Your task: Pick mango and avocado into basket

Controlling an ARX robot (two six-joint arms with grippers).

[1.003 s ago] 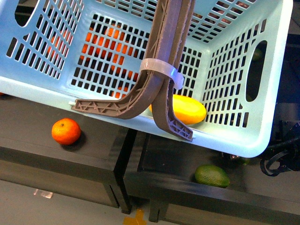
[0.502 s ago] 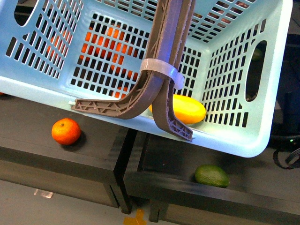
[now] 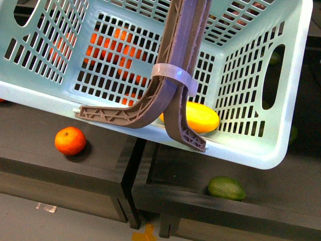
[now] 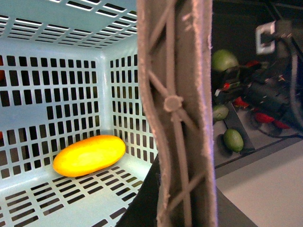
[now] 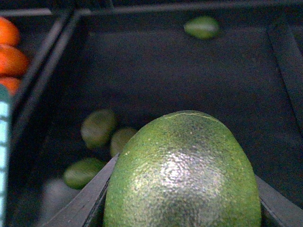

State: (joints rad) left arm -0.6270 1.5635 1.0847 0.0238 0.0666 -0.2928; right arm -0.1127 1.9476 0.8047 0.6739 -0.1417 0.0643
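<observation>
The light teal basket hangs tilted across the top of the front view, its brown handles bound by a whitish zip tie. My left gripper is shut on the handle, which hides its fingers in the left wrist view. The yellow mango lies on the basket floor, also seen as the mango in the left wrist view. My right gripper is shut on the dark green avocado, which fills the lower right wrist view. This gripper is out of the front view.
An orange and a green oval fruit lie on the black shelves below the basket. More oranges show through its slots. Under the held avocado lie small green fruits and oranges in black bins.
The dark arm and cables at the right edge of the front view have moved out of sight. The basket, mango and shelf fruit have hardly shifted.
</observation>
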